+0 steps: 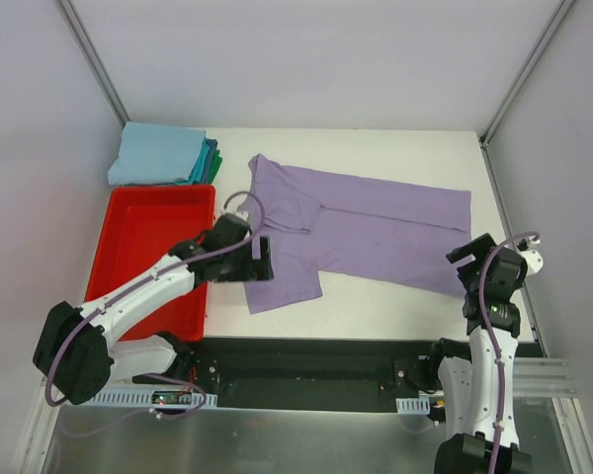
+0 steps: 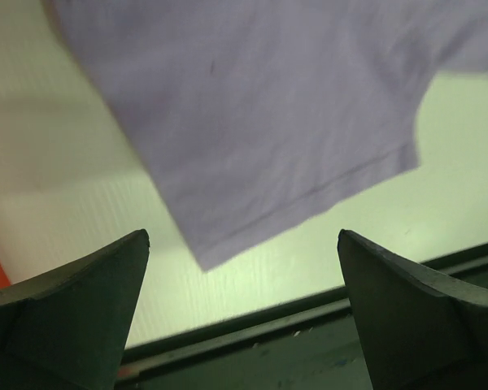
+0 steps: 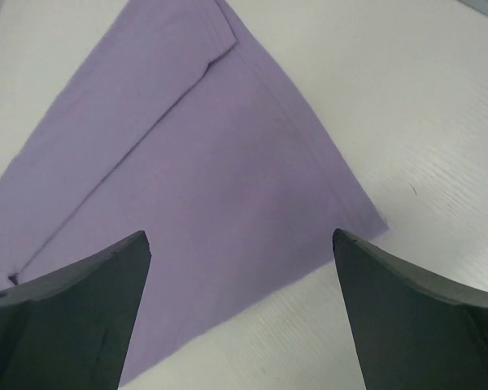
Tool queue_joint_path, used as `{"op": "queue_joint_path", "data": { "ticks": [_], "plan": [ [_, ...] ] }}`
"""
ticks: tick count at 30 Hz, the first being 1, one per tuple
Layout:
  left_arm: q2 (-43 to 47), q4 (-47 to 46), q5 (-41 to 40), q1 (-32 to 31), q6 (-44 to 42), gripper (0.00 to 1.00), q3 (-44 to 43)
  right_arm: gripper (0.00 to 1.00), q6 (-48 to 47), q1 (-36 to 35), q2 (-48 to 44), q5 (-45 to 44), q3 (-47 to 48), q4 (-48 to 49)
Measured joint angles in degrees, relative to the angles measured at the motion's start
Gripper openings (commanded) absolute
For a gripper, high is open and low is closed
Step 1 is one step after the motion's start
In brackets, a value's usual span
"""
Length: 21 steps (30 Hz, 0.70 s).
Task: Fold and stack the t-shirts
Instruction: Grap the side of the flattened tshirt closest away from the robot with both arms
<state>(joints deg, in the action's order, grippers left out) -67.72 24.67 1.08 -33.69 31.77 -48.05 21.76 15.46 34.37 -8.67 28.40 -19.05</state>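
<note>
White and matte, the worktop (image 1: 376,311) sits boxed in by grey panels (image 1: 40,99), and the lavender t-shirt (image 1: 376,227) lies across its middle, reaching toward the right edge. The left gripper (image 1: 260,259) hovers with jaws spread wide and empty over the sleeve flap nearest the near edge, just beside the red bin (image 1: 143,247). The right gripper (image 1: 471,259) hangs equally wide and empty above the hem corner by the right edge. The main risk is an uneven pick: if one jaw set pinches only the top layer, or the two arms lift at different moments, the existing fold would likely slide apart and the next crease would run askew. The left fingers could also snag the bin's rim, or drag the flap off the near edge of the worktop. A shallow bite on such thin, limp cloth could let it slip out mid-fold. The shirt itself looks smooth and nearly wrinkle-free. In the right wrist view (image 3: 195,187) one long side is turned inward, its stitched edge lying on top. In the left wrist view (image 2: 260,106) a single hemmed corner lies flat. A stack of folded shirts (image 1: 158,155), light blue on top, waits at the far left corner.
</note>
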Motion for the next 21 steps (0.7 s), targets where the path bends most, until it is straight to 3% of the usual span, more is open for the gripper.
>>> {"op": "queue_joint_path", "data": {
  "ticks": [4, 7, 21],
  "plan": [
    [3.30, 1.53, -0.31, -6.14, 6.67, 0.99, 10.80, 0.96, -0.94, 0.00, -4.61, 0.59, -1.40, -4.96],
    [4.17, 1.79, -0.15, -8.37, 9.88, 0.99, 13.66, 0.96, -1.25, 0.00, -7.45, 0.57, -3.10, -6.01],
    [-5.18, -0.44, -1.84, -10.23, 14.71, 0.55, 12.72, 0.96, -2.43, 0.00, -5.14, 1.86, -4.04, -7.87]
  ]
}}
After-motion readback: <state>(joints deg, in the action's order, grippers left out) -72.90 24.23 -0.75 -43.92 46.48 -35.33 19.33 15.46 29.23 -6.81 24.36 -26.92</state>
